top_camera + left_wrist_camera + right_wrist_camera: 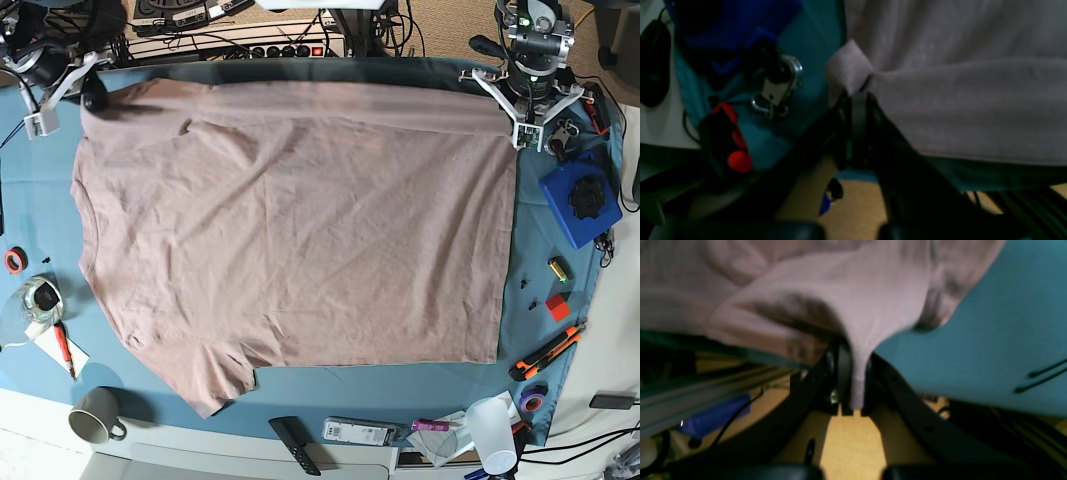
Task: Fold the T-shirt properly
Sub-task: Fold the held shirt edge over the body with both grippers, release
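The mauve T-shirt [300,220] lies spread over the teal table cloth [560,270], neck side to the left and hem to the right. At the far right corner my left gripper [508,112] is shut on the hem corner; in the left wrist view the black fingers [858,96] pinch a small flap of the T-shirt [957,100]. At the far left corner my right gripper [92,100] is shut on the shirt's edge. The right wrist view shows a tongue of T-shirt [840,300] drawn down between the right gripper [855,396] fingers. The far edge stretches as a band between both grippers.
A blue box [578,203] sits right of the hem, with small parts and an orange cutter [545,350] below it. Along the front edge are a mug [95,413], a black remote [296,443] and a clear cup [493,430]. A tape roll [38,298] lies at left.
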